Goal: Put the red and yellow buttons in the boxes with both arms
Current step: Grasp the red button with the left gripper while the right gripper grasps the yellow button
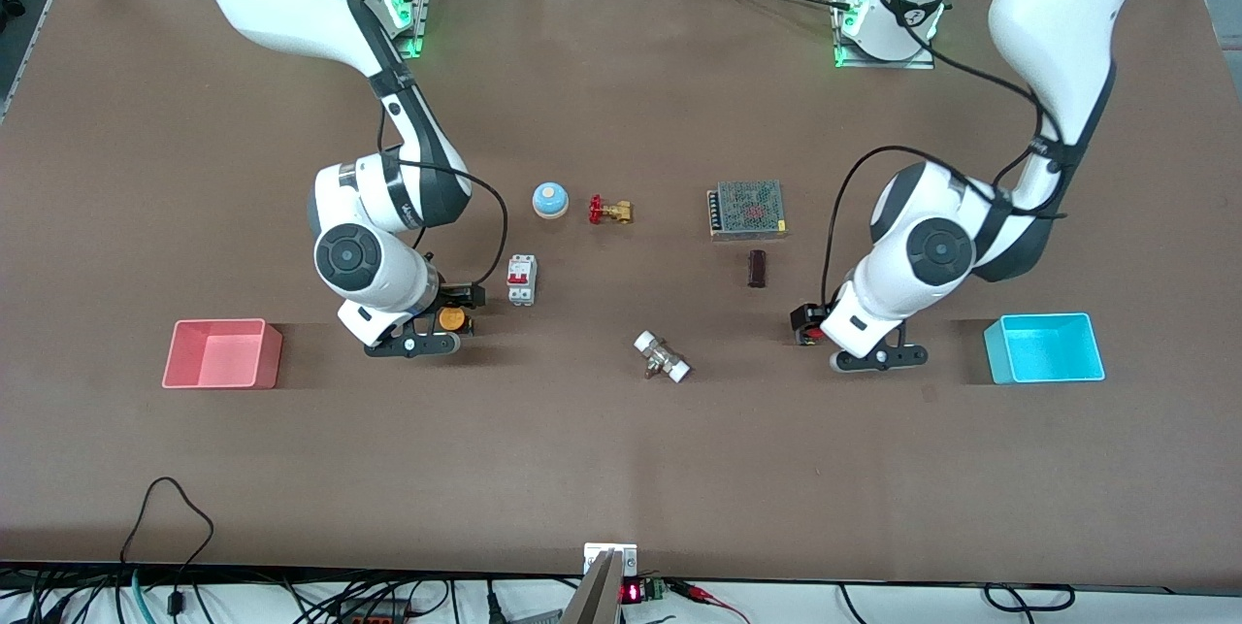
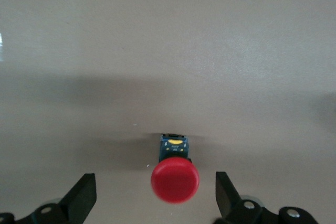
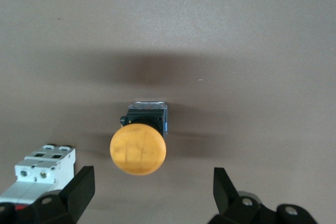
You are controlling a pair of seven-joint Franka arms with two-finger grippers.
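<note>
The yellow-orange button [image 1: 449,318] stands on the table beside a white circuit breaker. My right gripper [image 1: 454,309] hangs just over it, open; in the right wrist view the button [image 3: 138,149] sits just ahead of the gap of the gripper [image 3: 152,192], untouched. The red button [image 1: 807,325] stands toward the left arm's end. My left gripper [image 1: 817,321] is low over it, open; in the left wrist view the red cap [image 2: 175,179] lies between the spread fingers of the gripper [image 2: 154,203], untouched. The pink box [image 1: 223,353] and cyan box [image 1: 1044,348] stand empty at the table's two ends.
A circuit breaker [image 1: 522,279] stands close to the yellow button and shows in the right wrist view [image 3: 39,174]. A blue-and-white bell [image 1: 550,200], a red-handled brass valve [image 1: 609,211], a metal power supply [image 1: 746,210], a dark block [image 1: 757,268] and a white-ended fitting [image 1: 662,356] lie mid-table.
</note>
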